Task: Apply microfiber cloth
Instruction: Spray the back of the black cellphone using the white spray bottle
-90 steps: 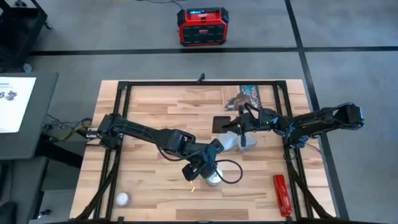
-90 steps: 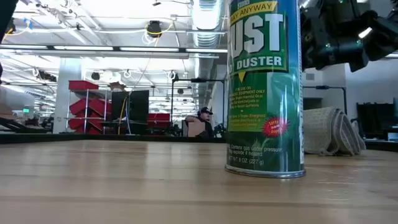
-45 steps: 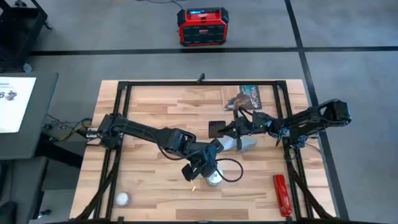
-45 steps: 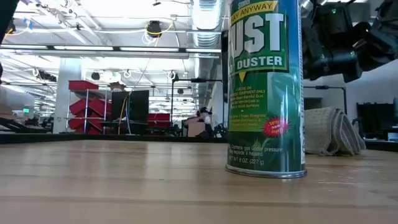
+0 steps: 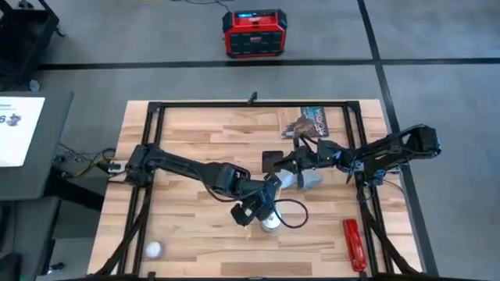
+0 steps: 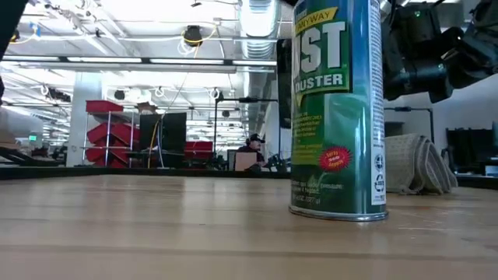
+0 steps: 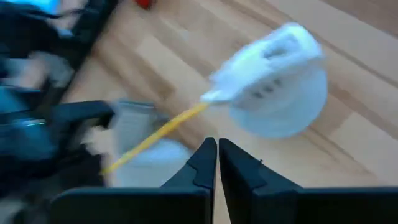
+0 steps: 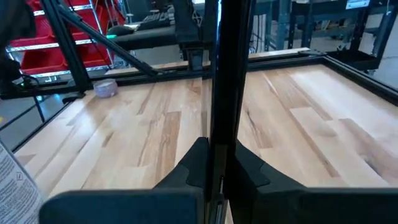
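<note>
Both arms meet near the middle of the table [image 5: 187,234].

**Right gripper** [image 5: 299,160]: my fingers are closed on a thin black phone [image 5: 273,161]. The right wrist view shows it edge-on as a dark upright slab [image 8: 217,74] pinched between them.

**Microfiber cloth** [image 5: 306,180]: it lies bunched on the wood, right of centre. It is just beside and below my right gripper, on the side toward the table's front edge. In the low view it shows as a pale folded heap [image 6: 412,163] behind the spray can [image 6: 338,109]. From above, its longer run seems to go across the table, from one arm's side to the other's, though the bunching makes this uncertain.

**Left gripper** [image 5: 266,204]: my fingers are all but closed and hold nothing. They hang just over the can's white cap [image 7: 273,81] and its yellow straw [image 7: 155,134].

**Deciding relation:** the cloth is nearest the right gripper, which is already occupied by the phone. My free left gripper is near but clearly apart from the cloth, with the can [image 5: 269,224] close under it. I judge that the left gripper must open and reach toward the right arm's side to take the cloth.
</note>
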Robot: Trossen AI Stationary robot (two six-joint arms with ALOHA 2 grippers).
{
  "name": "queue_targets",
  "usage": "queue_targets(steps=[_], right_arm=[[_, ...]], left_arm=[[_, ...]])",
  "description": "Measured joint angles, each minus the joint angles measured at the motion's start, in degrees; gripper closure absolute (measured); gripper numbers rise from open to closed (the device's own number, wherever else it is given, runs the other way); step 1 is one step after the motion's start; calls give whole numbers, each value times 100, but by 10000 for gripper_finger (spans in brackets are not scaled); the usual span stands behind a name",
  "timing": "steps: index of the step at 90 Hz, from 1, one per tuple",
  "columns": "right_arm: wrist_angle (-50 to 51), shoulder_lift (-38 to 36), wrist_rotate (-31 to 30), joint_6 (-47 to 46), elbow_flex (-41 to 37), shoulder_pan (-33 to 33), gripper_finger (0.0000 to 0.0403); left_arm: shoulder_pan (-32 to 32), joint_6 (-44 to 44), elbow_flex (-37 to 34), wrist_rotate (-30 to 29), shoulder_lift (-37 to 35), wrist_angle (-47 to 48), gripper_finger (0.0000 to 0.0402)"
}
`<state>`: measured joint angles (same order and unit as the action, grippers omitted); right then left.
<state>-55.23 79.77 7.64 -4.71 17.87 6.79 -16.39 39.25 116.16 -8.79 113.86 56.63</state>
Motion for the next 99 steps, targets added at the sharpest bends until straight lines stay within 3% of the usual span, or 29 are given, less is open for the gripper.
queue_targets(steps=[14,27,50,68,99], right_arm=[[143,-185,0,35,0,0,391],[581,-565,-78,173,0,0,391],[1985,-1511,-993,369,0,-18,391],[2496,-2110,-1600,389,-85,-289,391],[2456,-3006,-2135,-22,-835,-580,391]], left_arm=[[-3,246,575,54,1,368,402],[20,529,808,1011,-4,291,402],[156,1188,784,1555,72,289,402],[333,1314,743,2069,62,251,402],[456,1476,790,1892,552,170,402]])
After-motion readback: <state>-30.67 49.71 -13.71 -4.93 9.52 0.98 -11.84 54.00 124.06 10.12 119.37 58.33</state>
